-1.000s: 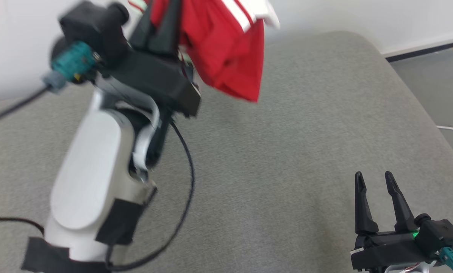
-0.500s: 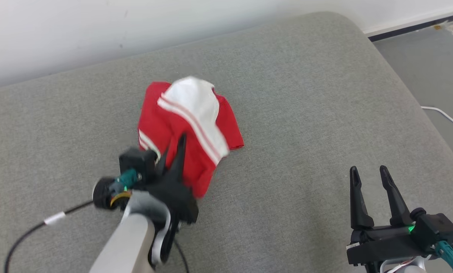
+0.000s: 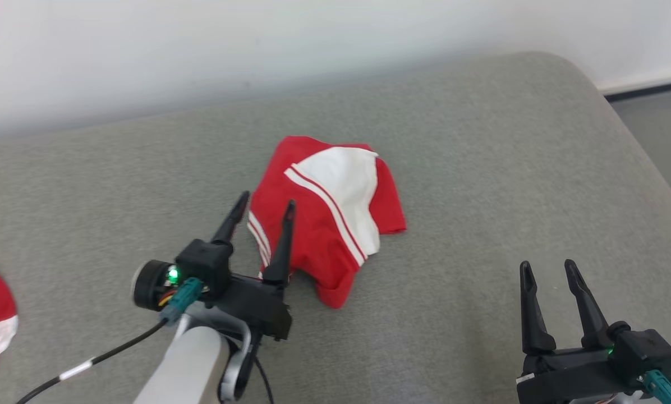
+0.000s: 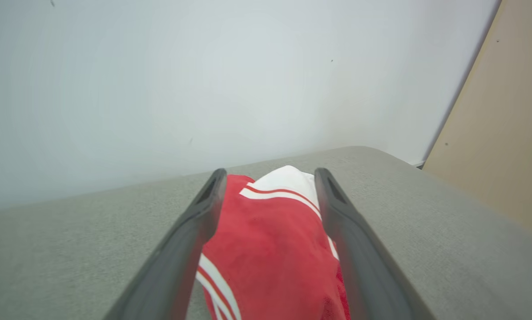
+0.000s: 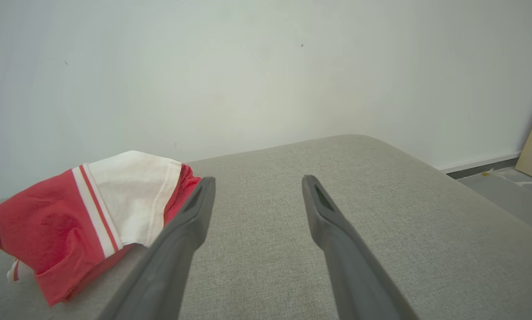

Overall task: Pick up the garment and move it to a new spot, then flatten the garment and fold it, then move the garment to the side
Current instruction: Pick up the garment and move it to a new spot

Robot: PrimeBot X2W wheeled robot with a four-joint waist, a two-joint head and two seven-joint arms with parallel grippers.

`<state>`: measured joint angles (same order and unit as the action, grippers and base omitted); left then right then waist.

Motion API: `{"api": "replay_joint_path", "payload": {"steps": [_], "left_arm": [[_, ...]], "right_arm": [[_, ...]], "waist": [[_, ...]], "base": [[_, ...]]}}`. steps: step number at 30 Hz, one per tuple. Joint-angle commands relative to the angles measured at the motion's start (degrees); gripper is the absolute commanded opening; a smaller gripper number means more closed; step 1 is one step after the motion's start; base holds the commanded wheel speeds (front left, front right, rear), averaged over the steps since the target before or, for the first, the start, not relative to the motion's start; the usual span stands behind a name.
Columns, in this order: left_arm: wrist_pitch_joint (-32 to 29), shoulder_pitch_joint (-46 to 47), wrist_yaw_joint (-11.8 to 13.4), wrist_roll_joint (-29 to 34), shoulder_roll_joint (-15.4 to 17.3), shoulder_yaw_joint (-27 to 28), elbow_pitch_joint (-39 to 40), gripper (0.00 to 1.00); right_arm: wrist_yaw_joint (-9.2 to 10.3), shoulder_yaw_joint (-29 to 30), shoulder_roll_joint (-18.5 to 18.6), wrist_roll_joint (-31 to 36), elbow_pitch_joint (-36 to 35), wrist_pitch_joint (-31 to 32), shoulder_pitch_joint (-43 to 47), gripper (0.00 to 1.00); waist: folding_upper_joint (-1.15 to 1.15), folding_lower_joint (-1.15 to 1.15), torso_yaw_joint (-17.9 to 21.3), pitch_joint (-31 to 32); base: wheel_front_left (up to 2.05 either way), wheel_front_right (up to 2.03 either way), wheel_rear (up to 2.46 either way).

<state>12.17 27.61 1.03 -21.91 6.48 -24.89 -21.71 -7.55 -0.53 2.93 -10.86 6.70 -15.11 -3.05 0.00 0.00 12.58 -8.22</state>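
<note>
Grey padded surface [image 3: 481, 168] by a white wall [image 3: 201, 56]; red-and-white garment [image 3: 335, 219] lies crumpled mid-surface. Left tool [image 3: 265, 202] is open, fingers straddling the garment's near edge. Right tool [image 3: 547, 265] is open and empty, well apart.

garment [image 5: 83, 218]: red-and-white, sat crumpled mid-way across the grey cushion [image 5: 381, 222]
right gripper [image 5: 258, 179]: fingers were spread, bare cushion between

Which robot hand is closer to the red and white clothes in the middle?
Left. The left hand is at the near edge of the garment, open around it. The right hand sits apart, off to its right.
</note>
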Motion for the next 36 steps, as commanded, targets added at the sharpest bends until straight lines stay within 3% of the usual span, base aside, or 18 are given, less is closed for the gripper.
{"api": "replay_joint_path", "payload": {"steps": [1, 8, 15, 25, 36], "left_arm": [[0.66, -0.83, 0.32, 0.53, 0.93, 0.36, 0.76, 1.00], [2.51, -6.82, 1.07, -0.93, 4.81, 4.32, 6.61, 1.00], [3.07, -14.66, 2.54, -1.31, 8.27, 9.64, 11.34, 1.00], [3.05, -26.03, 4.29, 0.74, 7.86, 17.15, 19.31, 1.00], [3.06, -31.34, 1.85, 4.78, 4.77, 20.98, 20.13, 1.00]], "right_arm": [[0.12, 0.14, 0.25, 0.34, -0.23, -0.07, 0.63, 1.00], [0.12, 0.56, 0.76, 0.37, -0.60, -0.07, 2.09, 1.00], [0.12, 0.67, 0.64, 0.80, -0.79, -0.07, 3.64, 1.00], [0.12, 1.20, 0.65, -0.04, -0.57, -0.07, 5.08, 1.00], [0.12, 2.04, 1.12, -0.79, 0.37, -0.07, 6.16, 1.00]], "waist": [[0.00, 0.00, -4.11, 3.42], [0.00, 0.00, -8.79, 6.29], [0.00, 0.00, -10.97, 8.13], [0.00, 0.00, -11.52, 8.24], [0.00, 0.00, -11.77, 8.06]], "base": [[0.00, 0.00, 0.00], [0.00, 0.00, 0.00], [0.00, 0.00, 0.00], [0.00, 0.00, 0.00], [0.00, 0.00, 0.00]]}}
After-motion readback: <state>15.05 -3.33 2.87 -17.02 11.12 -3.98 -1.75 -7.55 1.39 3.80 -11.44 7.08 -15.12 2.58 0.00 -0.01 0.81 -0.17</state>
